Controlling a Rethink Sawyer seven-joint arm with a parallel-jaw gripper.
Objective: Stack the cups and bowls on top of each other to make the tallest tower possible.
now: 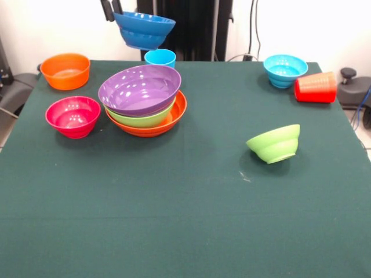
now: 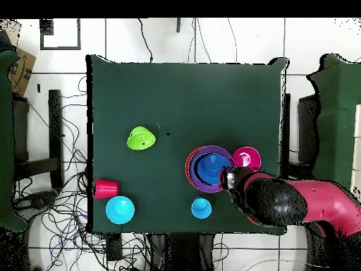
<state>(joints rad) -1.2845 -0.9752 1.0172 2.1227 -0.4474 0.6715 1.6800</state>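
As seen from the front, the pincer (image 1: 113, 10) pinches the rim of the dark blue bowl (image 1: 144, 29), which hangs tilted in the air, above and slightly behind the tower (image 1: 145, 99) (purple bowl (image 1: 139, 88) nested on lime green, then orange) on the bench (image 1: 185, 197). Seen from overhead, the dark blue bowl (image 2: 210, 168) sits almost centred over the purple bowl (image 2: 204, 185), with the pincer (image 2: 230, 179) at its rim on the side toward the magenta bowl (image 2: 246, 157); the coming move is probably a straight lowering.
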